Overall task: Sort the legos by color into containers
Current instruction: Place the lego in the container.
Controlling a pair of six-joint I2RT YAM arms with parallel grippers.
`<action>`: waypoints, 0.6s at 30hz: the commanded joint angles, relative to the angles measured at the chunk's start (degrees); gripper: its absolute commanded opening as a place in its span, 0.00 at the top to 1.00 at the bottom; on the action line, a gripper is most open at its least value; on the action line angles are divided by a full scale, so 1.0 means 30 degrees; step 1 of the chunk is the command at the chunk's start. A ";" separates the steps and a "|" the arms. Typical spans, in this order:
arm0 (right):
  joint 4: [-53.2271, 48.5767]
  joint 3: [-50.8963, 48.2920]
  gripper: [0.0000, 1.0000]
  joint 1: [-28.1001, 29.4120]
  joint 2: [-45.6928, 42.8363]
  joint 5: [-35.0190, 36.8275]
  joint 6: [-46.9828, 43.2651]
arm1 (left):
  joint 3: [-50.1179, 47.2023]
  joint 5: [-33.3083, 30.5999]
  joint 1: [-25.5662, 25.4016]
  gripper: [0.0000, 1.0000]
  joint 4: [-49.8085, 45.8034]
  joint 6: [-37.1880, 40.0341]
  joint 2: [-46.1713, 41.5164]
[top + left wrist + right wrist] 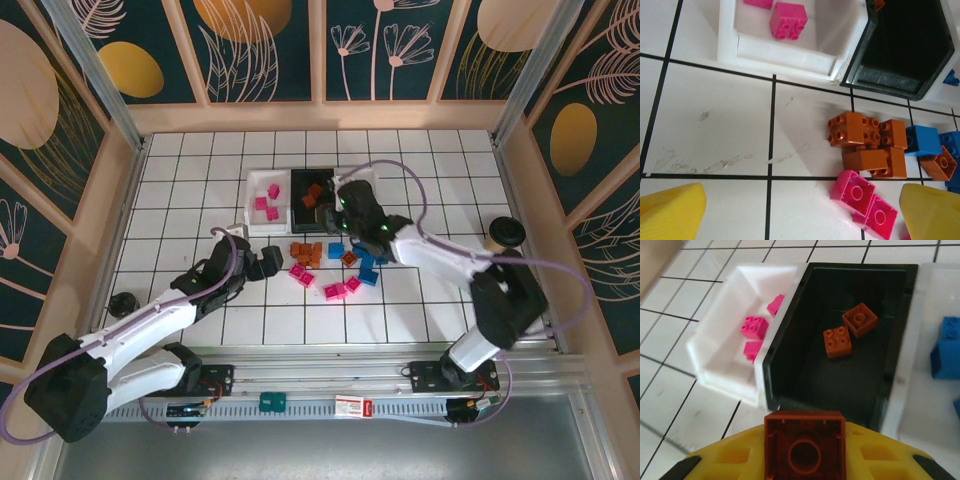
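Observation:
My right gripper [805, 455] is shut on an orange-brown lego [804, 432], held just above the near edge of the black container [790, 375], where two orange legos [849, 330] lie. The left white container [715, 347] holds pink legos [754, 327]. The right white container [912, 315] holds blue legos [945, 347]. My left gripper [800, 220] hangs open over bare tile, its yellow fingers [670, 212] wide apart, with two pink legos [865, 197] near the right one. Loose orange legos [867, 145] and blue legos [922, 141] lie beyond. From above, the right gripper [325, 215] is at the black container [303, 178] and the left gripper [268, 262] is left of the pile [330, 265].
A round black cup [123, 302] stands at the left by my left arm, and a tan-and-black cup [503, 236] at the right. Wooden walls [105, 200] enclose the tiled floor. Free tiles lie in front of the pile [400, 310].

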 commanded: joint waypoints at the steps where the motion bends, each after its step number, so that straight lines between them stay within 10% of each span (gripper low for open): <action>1: 0.0194 0.2715 0.74 -0.0590 0.2564 -0.0466 -0.0524 | -0.0318 0.0500 0.0037 0.01 -0.0469 -0.0203 -0.0626; 6: -0.0311 0.5574 0.66 -0.1029 0.5627 -0.0460 -0.0038 | -0.0576 0.1156 0.0035 0.02 -0.0500 -0.0054 -0.0688; 10: -0.0565 0.7106 0.39 -0.1059 0.6636 -0.0468 0.0064 | -0.0619 0.1883 0.0008 0.05 -0.0241 0.0162 -0.0431; 18: 0.1211 0.3652 0.32 -0.0755 0.2918 -0.0468 0.0514 | -0.0402 0.2114 -0.1308 0.11 0.0935 0.0250 0.1388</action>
